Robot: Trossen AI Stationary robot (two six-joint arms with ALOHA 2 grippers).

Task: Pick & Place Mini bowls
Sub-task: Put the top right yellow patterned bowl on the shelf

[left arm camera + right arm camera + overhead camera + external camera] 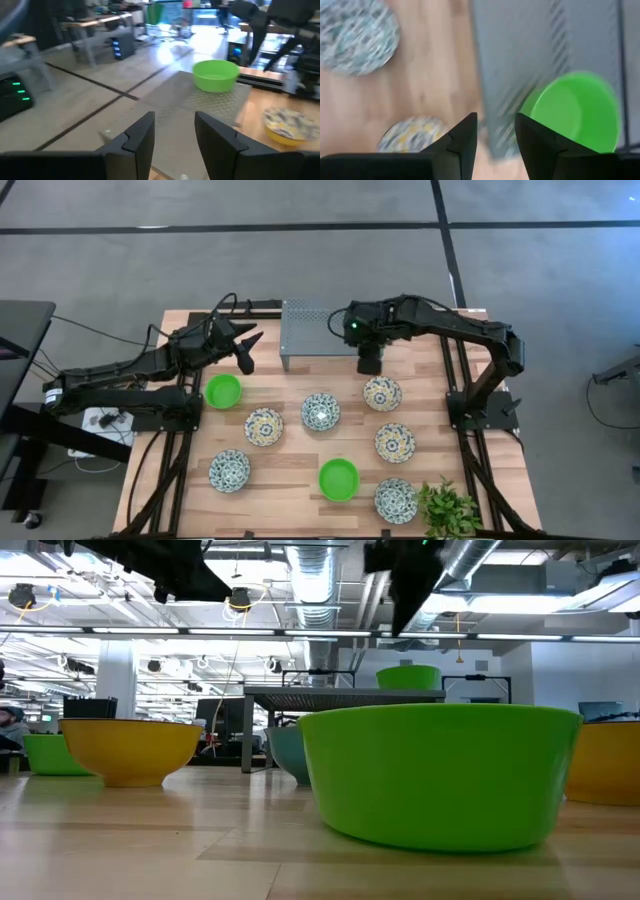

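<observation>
A grey metal shelf (308,330) stands at the table's far edge. One green mini bowl (572,112) sits on its base on the shelf top near the right end (216,75); in the high view my right arm hides it. My right gripper (496,120) hangs open above the shelf's near right edge (370,363), pointing steeply down, with nothing between its fingers. My left gripper (174,125) is open and raised left of the shelf (245,356), pointing toward it. Several more mini bowls sit on the table: green (223,391), blue-and-white (320,411), yellow (382,393).
More bowls fill the table's near half: yellow (264,426), yellow (394,442), blue-and-white (230,470), green (339,479), blue-and-white (396,500). A green leafy plant (448,510) stands at the near right corner. Bare wood lies between the shelf and the bowls.
</observation>
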